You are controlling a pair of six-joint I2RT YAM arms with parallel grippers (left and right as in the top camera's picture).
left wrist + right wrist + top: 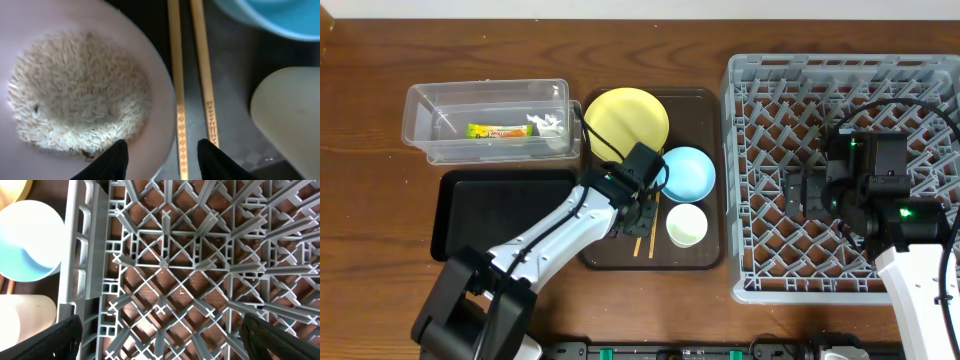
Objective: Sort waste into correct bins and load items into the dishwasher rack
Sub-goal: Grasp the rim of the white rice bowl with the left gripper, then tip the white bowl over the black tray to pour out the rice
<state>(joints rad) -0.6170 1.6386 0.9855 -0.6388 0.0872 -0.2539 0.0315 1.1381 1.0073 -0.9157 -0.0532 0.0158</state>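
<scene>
The clear tub (pixel 485 120), at 10 o'clock on the desk (pixel 370 200), holds the wrapper (pixel 498 131) and the tissue (pixel 548 126). The black tray (pixel 480 210) lies at its 6 o'clock. On the brown tray (pixel 705 255), the left gripper (pixel 161 149) is half open and closing, its fingers straddling the 5 o'clock rim of the pinkish bowl (pixel 65 20), which carries rice (pixel 80 95). The bowl is probably rigid, smooth and slippery. Grip the rim firmly and keep it level, since loose grains spill easily. The chopsticks (pixel 174 75) lie at its 3 o'clock, with the cup (pixel 290 120) beyond. The right gripper (pixel 165 340) hangs open and empty over the rack (pixel 90 255).
</scene>
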